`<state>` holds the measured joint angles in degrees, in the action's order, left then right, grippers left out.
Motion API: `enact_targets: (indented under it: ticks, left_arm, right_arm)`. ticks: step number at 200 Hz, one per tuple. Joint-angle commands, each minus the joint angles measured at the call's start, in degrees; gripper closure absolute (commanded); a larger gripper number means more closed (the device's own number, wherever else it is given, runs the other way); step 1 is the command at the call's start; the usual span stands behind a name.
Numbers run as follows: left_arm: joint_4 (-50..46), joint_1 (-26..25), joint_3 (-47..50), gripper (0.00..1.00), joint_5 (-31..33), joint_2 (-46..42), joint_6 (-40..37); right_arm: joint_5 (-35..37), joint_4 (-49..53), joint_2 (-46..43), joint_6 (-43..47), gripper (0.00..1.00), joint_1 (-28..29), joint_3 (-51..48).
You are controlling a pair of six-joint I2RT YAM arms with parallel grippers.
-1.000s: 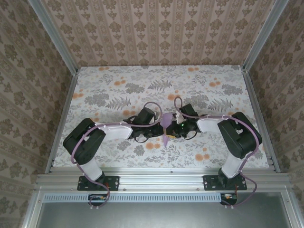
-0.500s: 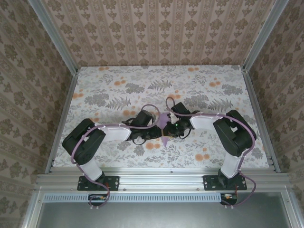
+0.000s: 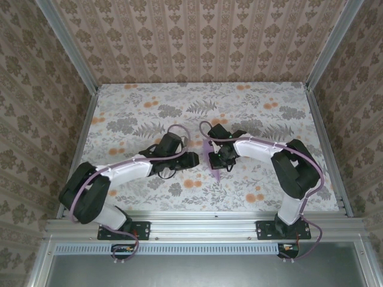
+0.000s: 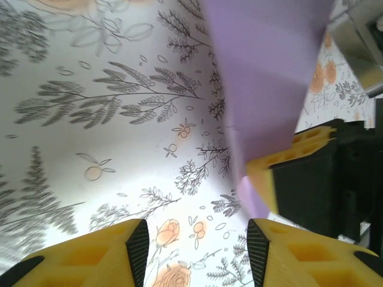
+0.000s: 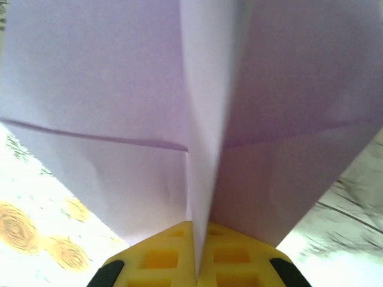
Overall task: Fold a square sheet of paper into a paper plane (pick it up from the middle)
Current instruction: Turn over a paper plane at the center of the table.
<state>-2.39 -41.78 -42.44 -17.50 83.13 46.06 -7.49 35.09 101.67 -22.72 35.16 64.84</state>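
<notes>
The square sheet of paper now stands folded as a lavender paper plane [image 3: 212, 159], a slim dart over the middle of the table with its point toward the near edge. My right gripper [image 5: 196, 230] is shut on the plane's [image 5: 119, 101] centre fold, and the wings spread to both sides above the yellow fingers. In the top view the right gripper [image 3: 222, 157] sits just right of the plane. My left gripper [image 3: 191, 159] is a little to its left, apart from it. Its jaws [image 4: 197, 239] stand open over bare tabletop, and the plane [image 4: 269, 78] hangs at upper right.
The floral tabletop [image 3: 143, 113] stretches free behind and to both sides of the arms. Patterned walls and aluminium rails [image 3: 81, 149] close the table in on the left, right and back. A metal bar [image 3: 203, 224] carrying both arm bases runs along the near edge.
My left gripper has opened, let go of the plane and drawn back to the left. The right gripper has kept its hold and turned the plane slightly, point toward the near edge.
</notes>
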Motion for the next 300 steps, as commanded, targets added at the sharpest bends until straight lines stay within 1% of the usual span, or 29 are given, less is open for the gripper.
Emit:
enact_targets:
  ticks: [1, 23, 44, 93, 128, 165, 206, 234, 300]
  left_arm:
    - [-6.4, 2.5, 2.0, 0.48, 1.2, -3.6, -3.6]
    - [-7.0, 4.3, 3.7, 0.46, 0.4, -5.5, -4.1]
    - [-7.5, 5.3, 4.7, 0.45, -0.1, -6.7, -4.5]
    - [-7.5, 6.1, 5.4, 0.44, -1.5, -7.0, -4.9]
    - [-5.9, 6.1, 5.7, 0.43, -2.7, -5.6, -4.7]
    - [-4.0, 5.9, 6.0, 0.43, -3.9, -3.7, -4.3]
    - [-3.1, 5.8, 5.8, 0.43, -4.4, -2.0, -4.5]
    - [-2.3, 5.4, 5.5, 0.43, -4.8, -0.2, -4.4]
    - [-1.4, 3.9, 4.1, 0.42, -4.9, 2.4, -4.1]
  right_arm:
    - [9.3, 11.0, -1.8, 6.1, 0.98, 0.6, 2.6]
    - [10.7, 12.1, 0.2, 7.4, 0.97, 0.8, 3.5]
    - [11.9, 12.4, 3.0, 7.7, 0.94, 2.0, 5.2]
    - [10.0, 9.2, 6.6, 7.0, 0.88, 3.2, 5.8]
    - [9.9, 7.8, 6.8, 6.9, 0.81, 3.2, 4.9]
    - [9.3, 6.1, 7.0, 6.9, 0.8, 3.1, 3.9]
    - [7.7, 4.1, 6.0, 6.8, 0.74, 2.6, 2.2]
    - [6.2, 1.9, 4.7, 6.3, 0.73, 2.0, 0.9]
    - [4.0, -2.0, 5.7, 6.1, 0.7, 1.0, -2.7]
